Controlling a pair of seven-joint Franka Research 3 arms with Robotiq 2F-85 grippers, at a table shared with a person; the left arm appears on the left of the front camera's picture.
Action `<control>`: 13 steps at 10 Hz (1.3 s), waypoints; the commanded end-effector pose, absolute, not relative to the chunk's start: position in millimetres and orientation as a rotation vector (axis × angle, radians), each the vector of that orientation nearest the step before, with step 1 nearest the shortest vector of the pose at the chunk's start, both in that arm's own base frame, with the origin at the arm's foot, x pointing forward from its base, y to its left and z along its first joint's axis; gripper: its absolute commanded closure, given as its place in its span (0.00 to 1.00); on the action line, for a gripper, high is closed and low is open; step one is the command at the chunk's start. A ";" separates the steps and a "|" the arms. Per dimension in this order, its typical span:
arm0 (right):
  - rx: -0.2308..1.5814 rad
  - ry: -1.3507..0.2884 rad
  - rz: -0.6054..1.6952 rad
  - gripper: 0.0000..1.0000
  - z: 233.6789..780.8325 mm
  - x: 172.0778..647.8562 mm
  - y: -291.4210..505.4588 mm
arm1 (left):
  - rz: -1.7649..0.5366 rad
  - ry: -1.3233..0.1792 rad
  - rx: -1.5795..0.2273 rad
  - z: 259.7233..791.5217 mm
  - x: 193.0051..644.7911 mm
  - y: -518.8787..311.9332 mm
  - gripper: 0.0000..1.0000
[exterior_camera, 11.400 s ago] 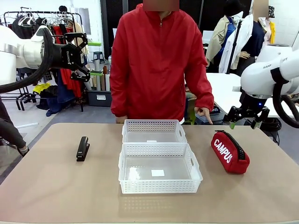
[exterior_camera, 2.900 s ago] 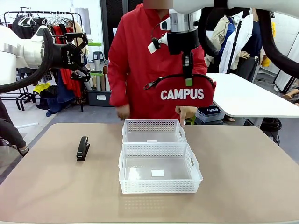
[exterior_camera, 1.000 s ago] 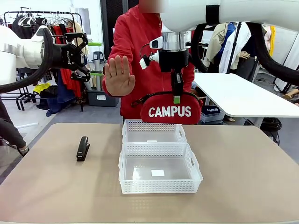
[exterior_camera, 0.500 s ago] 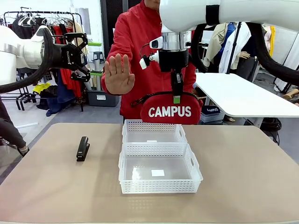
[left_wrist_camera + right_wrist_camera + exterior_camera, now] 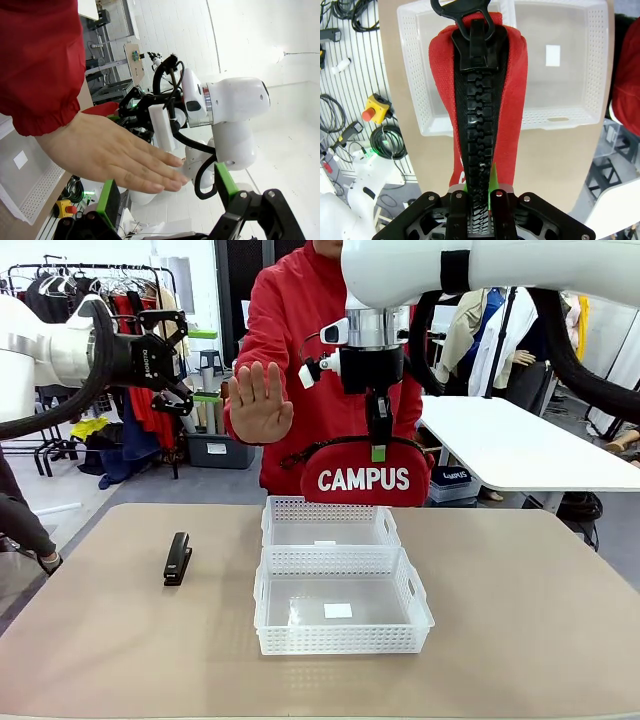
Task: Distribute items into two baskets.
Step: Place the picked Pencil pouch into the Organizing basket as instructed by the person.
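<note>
Right arm (image 5: pixel 520 270) comes in high across the middle, wrist vertical. right gripper (image 5: pixel 378 452) points straight down, fingers pinched on the zip edge of the red pouch (image 5: pixel 365 480). Left arm (image 5: pixel 40 350) sits high at left. left gripper (image 5: pixel 183 362) is horizontal, aimed right, jaws apart, holding nothing.

- Front view: fixed at the robot's edge of the table (image 5: pixel 100 660), facing across it to the person's raised hand (image 5: pixel 262 403). Mid range, whole tabletop in frame.
- Left wrist view: held high, rolled sideways, aimed at that hand from close by.
- Right wrist view: pointing straight down, very near, over the red pouch (image 5: pixel 512 90) and a white basket (image 5: pixel 412 75).
- Shared: front and left wrist, the hand; front and right wrist, pouch and basket.
</note>
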State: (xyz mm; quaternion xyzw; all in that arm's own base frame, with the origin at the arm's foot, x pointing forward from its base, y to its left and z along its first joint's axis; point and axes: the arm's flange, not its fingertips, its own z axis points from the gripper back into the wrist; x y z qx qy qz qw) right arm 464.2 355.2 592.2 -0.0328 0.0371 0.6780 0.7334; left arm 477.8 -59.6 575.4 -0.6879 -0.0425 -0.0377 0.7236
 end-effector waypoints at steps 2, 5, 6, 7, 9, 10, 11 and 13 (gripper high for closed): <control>-0.074 0.081 1.491 1.00 594.3 462.7 354.6 | -0.085 -0.098 -1.520 577.4 477.1 -59.1 0.00; -0.074 0.081 1.491 1.00 594.3 462.7 354.6 | -0.085 -0.098 -1.520 577.4 477.1 -59.1 0.00; -0.074 0.081 1.491 1.00 594.3 462.7 354.6 | -0.085 -0.098 -1.520 577.4 477.1 -59.1 0.00; -0.074 0.081 1.491 1.00 594.3 462.7 354.6 | -0.085 -0.098 -1.520 577.4 477.1 -59.1 0.00; -0.074 0.081 1.491 1.00 594.3 462.7 354.6 | -0.085 -0.098 -1.520 577.4 477.1 -59.1 0.00; -0.074 0.081 1.491 1.00 594.3 462.7 354.6 | -0.085 -0.098 -1.520 577.4 477.1 -59.1 0.00; -0.074 0.081 1.491 1.00 594.3 462.7 354.6 | -0.085 -0.098 -1.520 577.4 477.1 -59.1 0.00; -0.074 0.081 1.491 1.00 594.3 462.7 354.6 | -0.085 -0.098 -1.520 577.4 477.1 -59.1 0.00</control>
